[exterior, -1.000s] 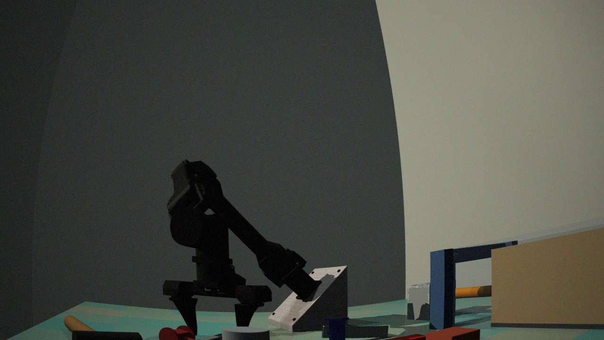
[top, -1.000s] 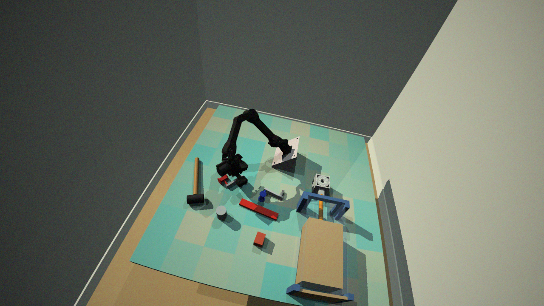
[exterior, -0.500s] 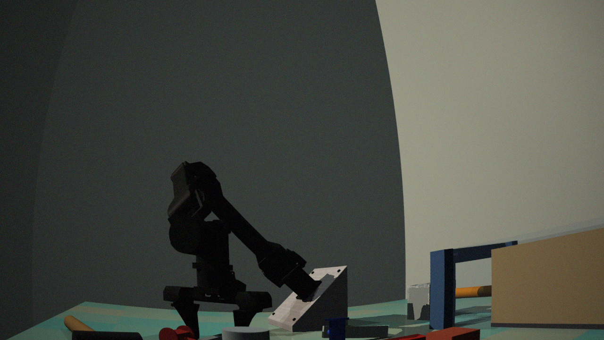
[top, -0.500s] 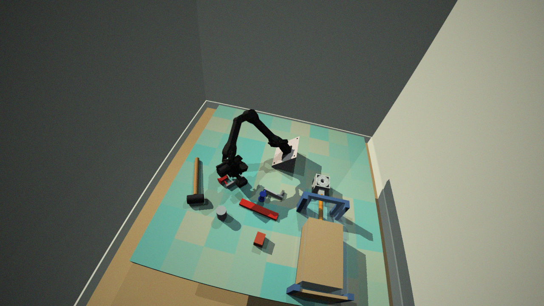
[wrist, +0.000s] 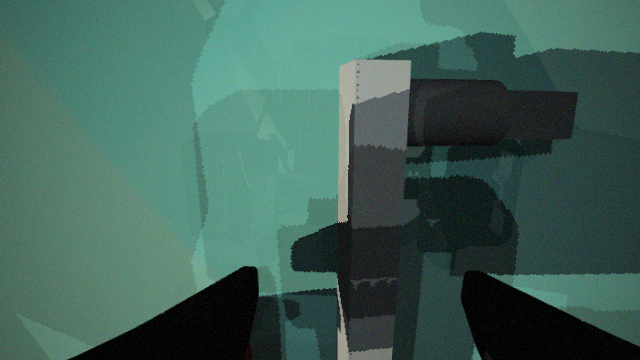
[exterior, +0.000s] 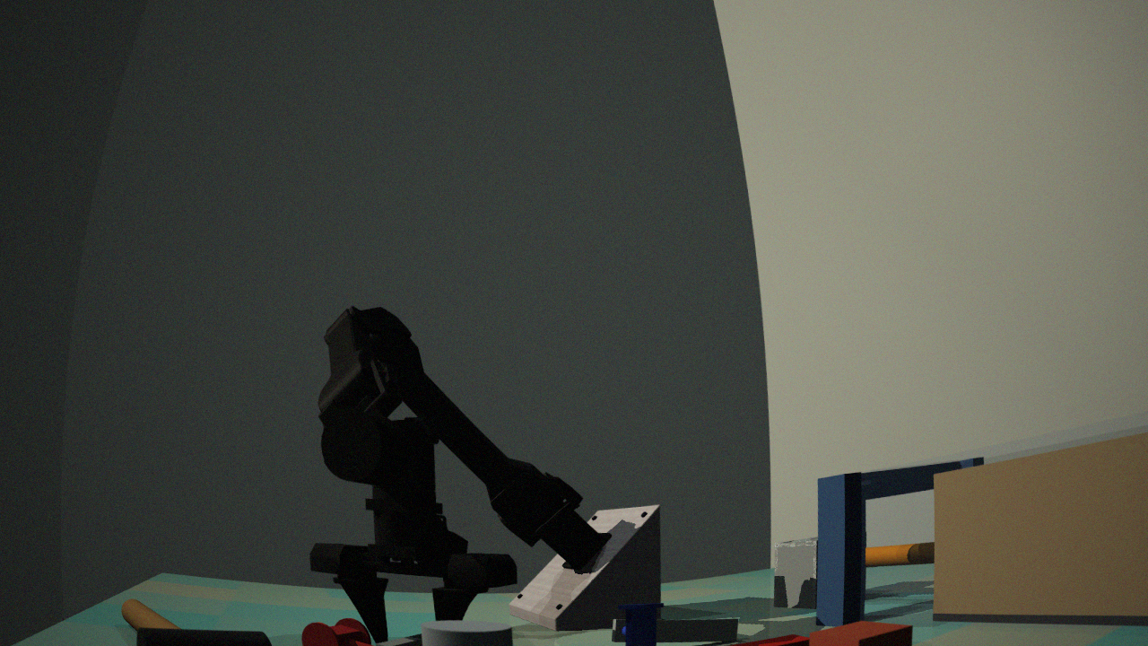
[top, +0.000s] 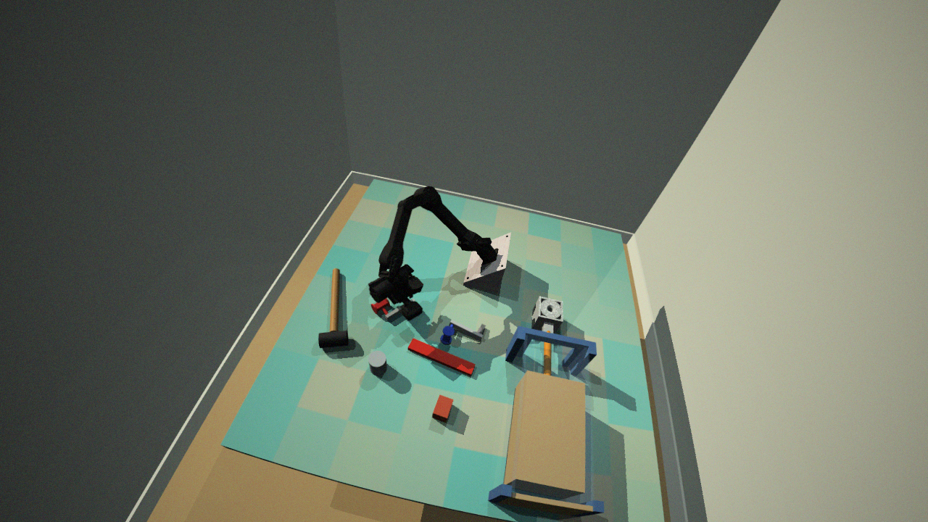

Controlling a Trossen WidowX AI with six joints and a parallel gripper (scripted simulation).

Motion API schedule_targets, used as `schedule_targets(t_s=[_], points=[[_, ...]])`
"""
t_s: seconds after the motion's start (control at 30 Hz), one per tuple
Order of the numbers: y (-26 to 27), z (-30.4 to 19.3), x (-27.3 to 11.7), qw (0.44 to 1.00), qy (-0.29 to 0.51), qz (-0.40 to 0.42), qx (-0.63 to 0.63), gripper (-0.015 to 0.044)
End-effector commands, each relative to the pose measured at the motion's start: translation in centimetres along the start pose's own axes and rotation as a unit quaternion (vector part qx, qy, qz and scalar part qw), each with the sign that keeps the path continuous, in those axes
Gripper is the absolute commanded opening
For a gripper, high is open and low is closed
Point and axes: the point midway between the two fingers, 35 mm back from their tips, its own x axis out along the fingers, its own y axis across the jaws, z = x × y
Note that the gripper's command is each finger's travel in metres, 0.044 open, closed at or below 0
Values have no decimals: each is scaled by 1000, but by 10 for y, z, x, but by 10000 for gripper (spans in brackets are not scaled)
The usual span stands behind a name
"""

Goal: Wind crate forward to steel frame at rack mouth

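My gripper (top: pixel 396 306) (exterior: pixel 411 626) (wrist: pixel 360 283) is open and low over the red-knobbed crank handle (top: pixel 391 314) (exterior: pixel 333 632) (wrist: pixel 377 190). In the wrist view its grey bar runs between the fingertips, apart from both; its round shaft and square key (wrist: pixel 542 115) point right. The red knob is mostly hidden there. A blue-knobbed crank (top: pixel 467 331) (exterior: pixel 682 630) lies nearer the winch (top: pixel 549 310) (exterior: pixel 795 562), whose round top hole is empty. An orange strap (top: pixel 547 357) (exterior: pixel 887 554) joins the winch to the crate (top: pixel 551 435) (exterior: pixel 1035 545), which sits flat in front of the blue frame (top: pixel 557 338) (exterior: pixel 839 554), with a gap between.
A mallet (top: pixel 333 298) (exterior: pixel 200 638) lies left of the gripper. A grey cylinder (top: pixel 377 362) (exterior: pixel 466 632), a long red bar (top: pixel 441 357) and a red block (top: pixel 443 407) (exterior: pixel 863 632) stand or lie toward the front. The arm's sloped base (top: pixel 483 279) (exterior: pixel 610 590) is behind.
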Motion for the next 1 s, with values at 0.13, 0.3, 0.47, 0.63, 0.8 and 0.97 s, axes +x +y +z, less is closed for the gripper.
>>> schedule_targets(t_s=[0.13,0.3,0.47,0.63,0.8,0.97], points=[[0,0,-1,1000,0,0,1,253],[0,0,-1,1000,0,0,1,220],[0,0,-1,1000,0,0,1,187],[0,0,-1,1000,0,0,1,153],[0,0,-1,1000,0,0,1,120],[0,0,-1,1000,0,0,1,87]])
